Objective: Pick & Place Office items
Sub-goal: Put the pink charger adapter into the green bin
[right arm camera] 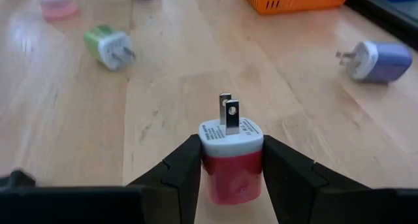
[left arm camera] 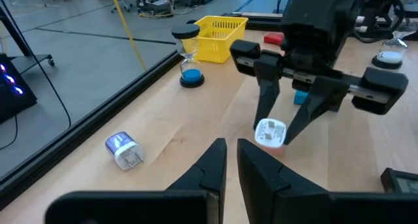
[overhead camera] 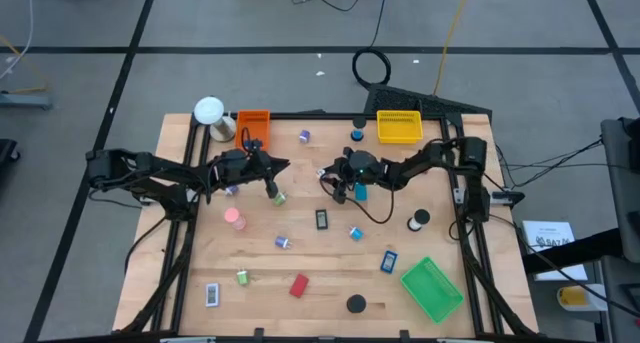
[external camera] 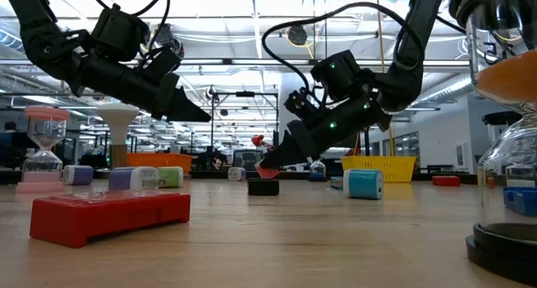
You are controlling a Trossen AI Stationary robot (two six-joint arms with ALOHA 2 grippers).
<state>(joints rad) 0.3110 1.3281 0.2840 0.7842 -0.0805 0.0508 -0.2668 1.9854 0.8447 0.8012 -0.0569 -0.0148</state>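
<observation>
My right gripper [right arm camera: 232, 175] is near the table's middle [overhead camera: 340, 189], shut on one of the office items, a red charger plug [right arm camera: 232, 168] with a white face and two prongs. My left gripper [left arm camera: 232, 162] hovers shut and empty a little to the left [overhead camera: 271, 186], pointing at the right gripper. Other office items lie on their sides on the wood: a green charger plug, a purple charger plug, a bluish charger plug. My right gripper pinches the red plug by the two opposite sides of its red body [right arm camera: 208, 175], one finger [right arm camera: 183, 168] on each side. The fingers come from the table's right, slanting slightly down. The white pronged face [right arm camera: 230, 134] points forward past the fingertips. Whether the plug touches the table cannot be told.
An orange tray [overhead camera: 252, 123] and a yellow tray [overhead camera: 398, 126] stand at the far edge, and a green tray [overhead camera: 432, 288] at the near right. A white ball-topped object [overhead camera: 209, 112] stands at the far left. Small items, such as a red rectangle [overhead camera: 298, 285], lie scattered over the near half.
</observation>
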